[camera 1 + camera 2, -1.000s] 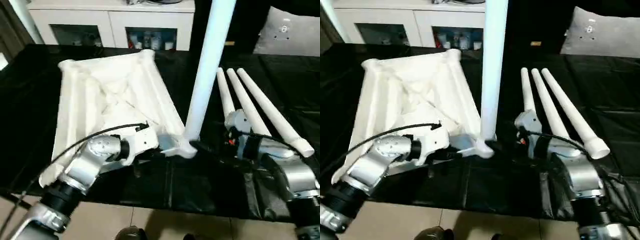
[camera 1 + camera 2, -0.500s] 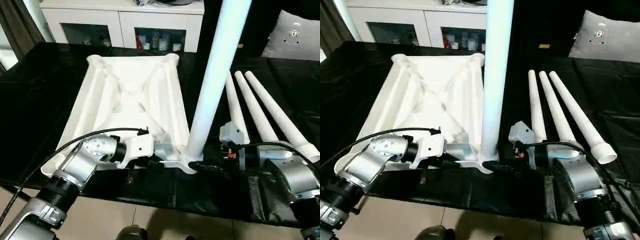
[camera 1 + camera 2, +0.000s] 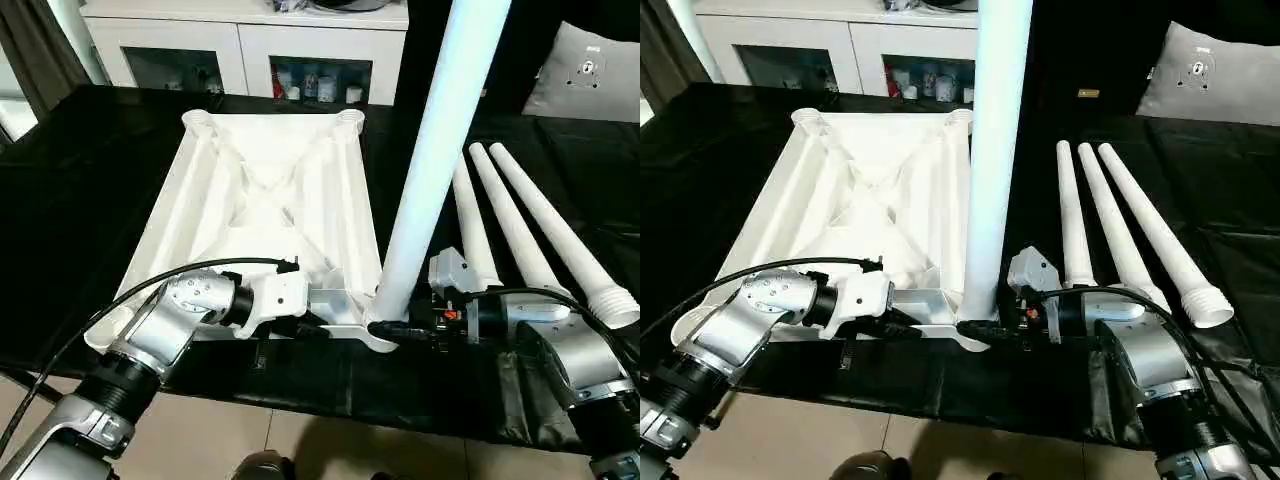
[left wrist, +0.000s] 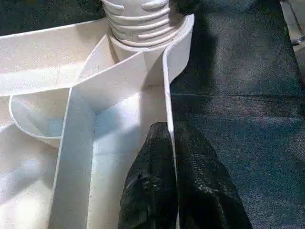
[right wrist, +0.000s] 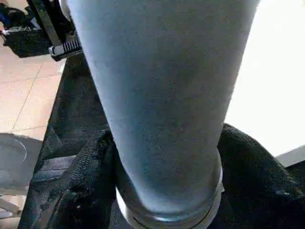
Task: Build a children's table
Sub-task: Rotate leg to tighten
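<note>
Centrally in the head view, the upturned table top (image 3: 270,210) lies on the black cloth (image 3: 80,200), one leg (image 3: 430,160) upright in its near right corner socket. Left gripper (image 4: 170,157) pinches the rim; right gripper (image 5: 167,191) clasps the leg's base. Three spare legs (image 3: 530,230) lie at right.

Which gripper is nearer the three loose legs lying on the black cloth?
Right. The right gripper clasps the base of the upright leg, just beside the three loose legs. The left gripper pinches the tabletop's rim, farther away.
</note>
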Available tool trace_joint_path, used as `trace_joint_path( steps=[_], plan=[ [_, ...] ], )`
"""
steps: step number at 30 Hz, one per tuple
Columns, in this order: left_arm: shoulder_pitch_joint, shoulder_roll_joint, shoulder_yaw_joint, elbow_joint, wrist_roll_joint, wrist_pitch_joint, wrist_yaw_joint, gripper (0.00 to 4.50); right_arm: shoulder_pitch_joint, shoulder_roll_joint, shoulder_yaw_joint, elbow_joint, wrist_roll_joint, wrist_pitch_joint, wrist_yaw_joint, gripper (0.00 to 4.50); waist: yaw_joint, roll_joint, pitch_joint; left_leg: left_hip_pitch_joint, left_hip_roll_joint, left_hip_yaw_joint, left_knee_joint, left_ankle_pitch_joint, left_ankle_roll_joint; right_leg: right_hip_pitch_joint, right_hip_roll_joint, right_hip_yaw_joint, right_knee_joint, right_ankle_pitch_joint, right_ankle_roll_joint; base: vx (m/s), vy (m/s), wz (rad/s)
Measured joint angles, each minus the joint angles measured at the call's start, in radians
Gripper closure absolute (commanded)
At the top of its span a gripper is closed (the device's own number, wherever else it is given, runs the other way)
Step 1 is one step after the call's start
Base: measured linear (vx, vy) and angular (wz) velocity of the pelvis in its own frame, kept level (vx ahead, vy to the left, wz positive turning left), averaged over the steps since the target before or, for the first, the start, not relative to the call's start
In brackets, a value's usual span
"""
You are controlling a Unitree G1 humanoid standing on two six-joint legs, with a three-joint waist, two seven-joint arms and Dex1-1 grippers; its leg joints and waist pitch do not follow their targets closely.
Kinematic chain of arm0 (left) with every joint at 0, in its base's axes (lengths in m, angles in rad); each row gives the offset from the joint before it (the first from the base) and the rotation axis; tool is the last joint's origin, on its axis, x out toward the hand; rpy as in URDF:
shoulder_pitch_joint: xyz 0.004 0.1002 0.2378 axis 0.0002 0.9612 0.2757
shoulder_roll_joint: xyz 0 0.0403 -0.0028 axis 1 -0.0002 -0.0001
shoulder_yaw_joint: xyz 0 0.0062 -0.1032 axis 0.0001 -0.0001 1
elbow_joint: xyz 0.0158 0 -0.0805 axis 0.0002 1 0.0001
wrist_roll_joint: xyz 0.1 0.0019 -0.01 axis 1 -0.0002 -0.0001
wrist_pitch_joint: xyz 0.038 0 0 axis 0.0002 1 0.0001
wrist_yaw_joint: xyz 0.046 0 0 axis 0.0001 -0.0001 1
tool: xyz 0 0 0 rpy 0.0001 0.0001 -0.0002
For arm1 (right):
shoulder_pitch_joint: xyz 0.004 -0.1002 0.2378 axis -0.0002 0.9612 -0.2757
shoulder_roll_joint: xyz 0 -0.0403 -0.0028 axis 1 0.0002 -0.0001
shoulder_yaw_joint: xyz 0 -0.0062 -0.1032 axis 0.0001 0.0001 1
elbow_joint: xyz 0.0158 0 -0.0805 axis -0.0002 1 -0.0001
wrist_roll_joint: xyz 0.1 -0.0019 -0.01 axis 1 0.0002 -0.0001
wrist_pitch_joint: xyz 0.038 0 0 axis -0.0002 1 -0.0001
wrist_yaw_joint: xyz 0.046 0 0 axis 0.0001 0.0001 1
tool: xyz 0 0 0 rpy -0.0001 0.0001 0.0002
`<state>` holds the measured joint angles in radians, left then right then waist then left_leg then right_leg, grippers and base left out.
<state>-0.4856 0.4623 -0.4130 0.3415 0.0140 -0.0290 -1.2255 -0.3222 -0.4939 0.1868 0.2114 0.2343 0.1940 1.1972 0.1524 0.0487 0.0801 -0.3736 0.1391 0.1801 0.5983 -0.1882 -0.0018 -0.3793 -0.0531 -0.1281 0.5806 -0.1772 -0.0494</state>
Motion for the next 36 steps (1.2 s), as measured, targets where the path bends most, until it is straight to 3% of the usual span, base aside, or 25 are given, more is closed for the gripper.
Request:
trace_joint_path(
  steps=[6, 10, 12, 13, 16, 19, 26, 27, 29, 31, 33, 36],
  plan=[
    [0.001, -0.001, 0.003, 0.0, -0.002, 0.005, -0.002, 4.5, 0.0, 0.006, -0.002, -0.002, 0.008, 0.023, -0.004, 1.82, -0.001, 0.0, 0.0, 0.0, 0.0, 0.0, 0.0, 0.0, 0.0, 0.0, 0.0, 0.0, 0.0, 0.0, 0.0, 0.0, 0.0, 0.0],
    [0.013, -0.007, 0.02, -0.007, -0.016, 0.049, 0.013, 4.5, 0.0, 0.041, -0.005, -0.011, 0.006, 0.062, -0.059, 1.83, -0.01, 0.0, 0.0, 0.002, 0.0, 0.0, 0.0, -0.001, -0.002, 0.001, 0.0, 0.0, 0.0, 0.0, 0.002, 0.0, 0.0, 0.0],
    [0.025, -0.014, 0.04, -0.023, -0.016, 0.102, 0.054, 4.5, 0.0, 0.08, -0.02, -0.01, -0.008, 0.081, -0.13, 1.83, -0.019, 0.0, 0.0, 0.004, 0.001, 0.0, 0.0, -0.001, -0.005, 0.002, 0.0, 0.0, 0.001, 0.0, 0.002, 0.0, 0.0, 0.0],
    [0.046, -0.029, 0.064, -0.06, -0.008, 0.179, 0.116, 4.5, -0.01, 0.133, -0.03, 0.0, -0.027, 0.103, -0.224, 1.83, -0.038, 0.0, 0.0, 0.006, 0.001, 0.0, 0.0, -0.001, -0.006, 0.003, 0.0, 0.0, 0.001, 0.0, 0.001, 0.0, 0.0, 0.0],
    [0.066, -0.084, 0.082, -0.116, 0.014, 0.299, 0.222, 4.5, -0.037, 0.202, -0.058, 0.036, -0.048, 0.136, -0.371, 1.84, -0.067, 0.0, 0.0, 0.007, 0.001, 0.0, 0.001, -0.001, -0.006, 0.004, 0.0, 0.0, -0.002, 0.0, 0.001, 0.0, 0.0, 0.0],
    [0.086, -0.161, 0.091, -0.155, 0.044, 0.386, 0.335, 4.5, -0.065, 0.264, -0.09, 0.076, -0.07, 0.147, -0.503, 1.84, -0.078, -0.001, 0.0, 0.008, 0.001, 0.0, 0.001, -0.001, -0.006, 0.005, 0.0, 0.0, -0.002, 0.0, 0.002, 0.0, 0.0, 0.0],
    [0.054, -0.303, 0.084, -0.145, 0.122, 0.494, 0.536, 4.5, -0.127, 0.362, -0.128, 0.128, -0.135, 0.178, -0.762, 1.84, -0.083, 0.0, 0.0, 0.007, 0.0, 0.0, 0.001, -0.001, -0.006, 0.007, 0.0, 0.0, -0.003, 0.0, 0.002, 0.0, 0.0, 0.0],
    [0.049, -0.305, 0.08, -0.141, 0.122, 0.495, 0.542, 4.5, -0.126, 0.365, -0.132, 0.127, -0.137, 0.178, -0.769, 1.14, -0.081, 0.0, 0.0, 0.007, 0.0, 0.0, 0.001, -0.001, -0.006, 0.007, 0.0, 0.0, -0.003, 0.0, 0.002, 0.0, 0.0, 0.0],
    [0.041, -0.306, 0.067, -0.14, 0.124, 0.496, 0.552, 4.5, -0.124, 0.369, -0.14, 0.126, -0.135, 0.179, -0.776, 1.14, -0.075, 0.0, 0.0, 0.006, 0.0, 0.0, 0.0, -0.001, -0.005, 0.006, 0.0, 0.0, -0.003, 0.001, 0.003, 0.0, 0.0, 0.0],
    [0.037, -0.302, 0.062, -0.142, 0.124, 0.494, 0.551, 4.5, -0.114, 0.369, -0.145, 0.126, -0.13, 0.18, -0.776, 0.69, -0.067, 0.0, 0.0, 0.006, 0.0, 0.0, -0.001, -0.001, -0.005, 0.005, 0.0, 0.0, -0.003, 0.001, 0.003, 0.0, 0.0, 0.0],
    [0.037, -0.299, 0.061, -0.147, 0.125, 0.494, 0.546, 4.5, -0.108, 0.369, -0.146, 0.125, -0.127, 0.178, -0.774, 0.69, -0.064, 0.0, 0.0, 0.005, 0.0, 0.0, -0.002, -0.002, -0.005, 0.004, 0.0, 0.0, -0.003, 0.001, 0.003, 0.0, 0.0, 0.0],
    [0.037, -0.292, 0.06, -0.152, 0.129, 0.491, 0.536, 4.5, -0.097, 0.362, -0.142, 0.119, -0.122, 0.169, -0.753, 0.34, -0.063, 0.001, 0.001, 0.004, 0.0, 0.0, -0.003, -0.001, -0.005, 0.002, 0.0, 0.0, -0.003, 0.001, 0.003, 0.0, 0.0, 0.0]
  ],
)
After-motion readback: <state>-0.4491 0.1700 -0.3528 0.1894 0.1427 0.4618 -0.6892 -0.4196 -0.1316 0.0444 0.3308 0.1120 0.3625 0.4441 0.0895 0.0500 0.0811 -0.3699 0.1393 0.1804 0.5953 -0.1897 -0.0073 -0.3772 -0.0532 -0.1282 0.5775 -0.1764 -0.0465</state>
